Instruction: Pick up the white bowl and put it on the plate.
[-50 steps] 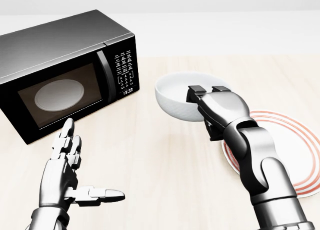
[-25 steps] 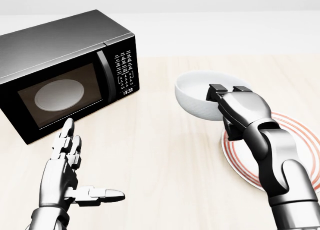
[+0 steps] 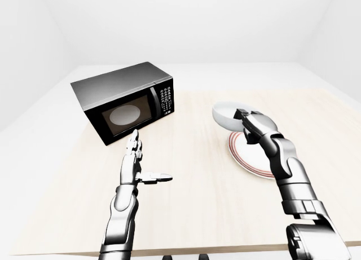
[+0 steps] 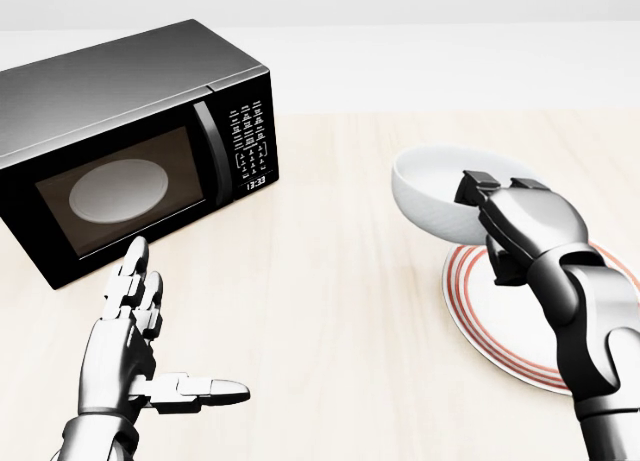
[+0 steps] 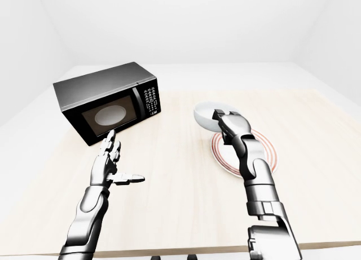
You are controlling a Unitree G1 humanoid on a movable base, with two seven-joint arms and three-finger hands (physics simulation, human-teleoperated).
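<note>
The white bowl (image 4: 432, 196) is held in the air, tilted, over the left edge of the red-ringed white plate (image 4: 500, 326), at the right of the head view. My right hand (image 4: 490, 213) is shut on the bowl's near rim, fingers over the edge. My left hand (image 4: 135, 326) is open and empty at the lower left, fingers up, below the microwave. The bowl (image 3: 225, 114) and plate (image 3: 248, 158) also show in the left-eye view.
A black microwave (image 4: 130, 141) with a shut door stands at the upper left on the light wooden table (image 4: 330, 311). The table's far edge runs along the top of the head view; beyond it is white floor.
My right hand has carried the bowl to the right, from the table's middle to above the plate's left edge. The left hand has not moved.
</note>
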